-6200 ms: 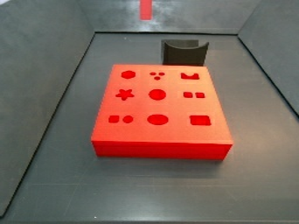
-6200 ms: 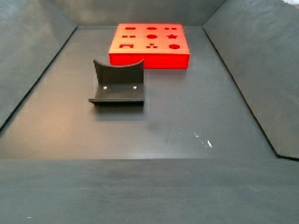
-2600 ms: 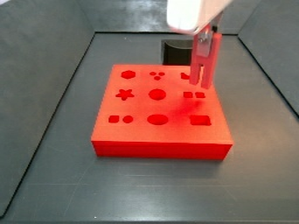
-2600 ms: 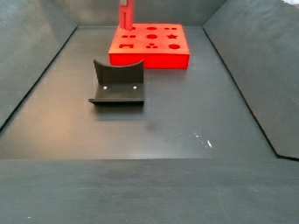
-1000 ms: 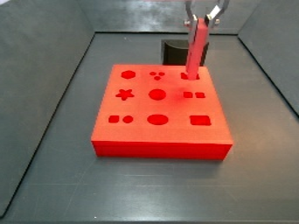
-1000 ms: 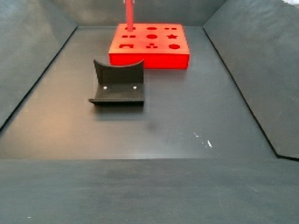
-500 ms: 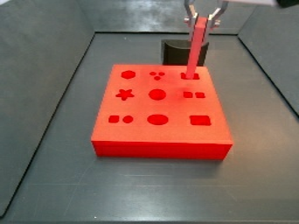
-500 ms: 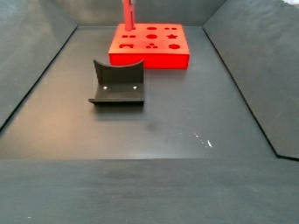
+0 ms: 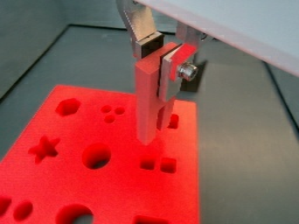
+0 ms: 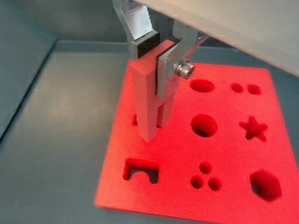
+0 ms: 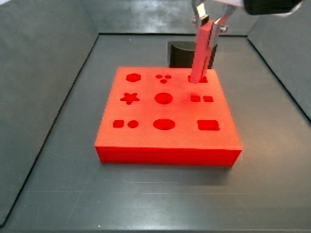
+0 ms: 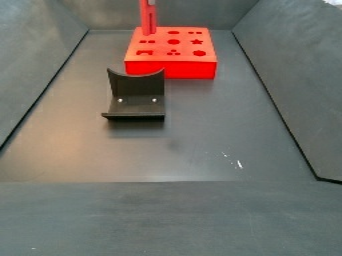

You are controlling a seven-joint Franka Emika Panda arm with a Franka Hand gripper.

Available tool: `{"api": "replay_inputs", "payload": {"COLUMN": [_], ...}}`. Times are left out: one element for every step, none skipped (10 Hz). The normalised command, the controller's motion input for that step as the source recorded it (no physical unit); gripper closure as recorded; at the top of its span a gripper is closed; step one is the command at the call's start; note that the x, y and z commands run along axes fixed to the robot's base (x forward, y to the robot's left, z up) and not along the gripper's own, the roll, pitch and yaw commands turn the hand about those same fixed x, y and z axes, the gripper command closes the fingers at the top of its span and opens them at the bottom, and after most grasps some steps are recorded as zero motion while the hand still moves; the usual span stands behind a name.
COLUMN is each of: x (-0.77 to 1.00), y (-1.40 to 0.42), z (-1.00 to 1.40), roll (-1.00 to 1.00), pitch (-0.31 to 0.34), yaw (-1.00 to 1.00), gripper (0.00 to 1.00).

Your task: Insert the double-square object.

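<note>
The pincer (image 9: 160,54) stayed clamped on the double-square object (image 9: 151,101), upright above the red board (image 11: 165,114). Since earlier it had moved well down and sideways toward the board's double-square hole (image 11: 202,97), suggesting insertion remained ahead.

the board (image 11: 166,114) is lying flat on the floor (image 11: 73,196); in a side view the curved block (image 11: 185,51) is standing just behind its far edge. in a side view the same curved block (image 12: 135,95) is seen nearer the camera, with the board (image 12: 171,52) behind it, apart from it. the gripper (image 11: 209,15) is positioned above the board's rear part, near the side where the block is standing. the double-square object (image 11: 202,53) is being held upright between the fingers (image 9: 149,42), its lower end hanging above the board (image 9: 117,149), among the holes, in both wrist views. the object (image 10: 153,92) is gripped near its upper end. whether its tip is touching the board cannot be told.
</note>
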Motion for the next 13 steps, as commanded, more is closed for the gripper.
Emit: {"api": "replay_inputs", "payload": {"x": [0.01, 0.01, 0.01, 0.01, 0.0, 0.0, 0.1, 0.26, 0.1, 0.07, 0.0, 0.0, 0.05], "y": [-0.05, -0.05, -0.06, -0.05, -0.05, -0.05, 0.0, 0.0, 0.0, 0.0, 0.0, -0.05, -0.08], "z": [0.0, 0.0, 0.0, 0.0, 0.0, 0.0, -0.23, -0.37, -0.37, -0.37, -0.31, -0.02, 0.08], "roll": [-0.14, -0.14, -0.14, -0.13, -0.13, -0.12, -0.17, -0.18, -0.15, -0.14, -0.14, -0.13, -0.06], "pitch": [0.02, 0.026, 0.03, 0.011, 0.0, 0.0, -0.05, -0.014, -0.02, -0.019, -0.01, 0.0, 0.076], "yaw": [-0.98, -0.97, -0.97, -0.98, -0.99, -0.99, -0.9, -0.82, -0.89, -0.9, -0.92, -0.98, -0.91], "gripper": [1.0, 1.0, 1.0, 1.0, 1.0, 1.0, 1.0, 1.0, 1.0, 1.0, 1.0, 1.0, 1.0]}}
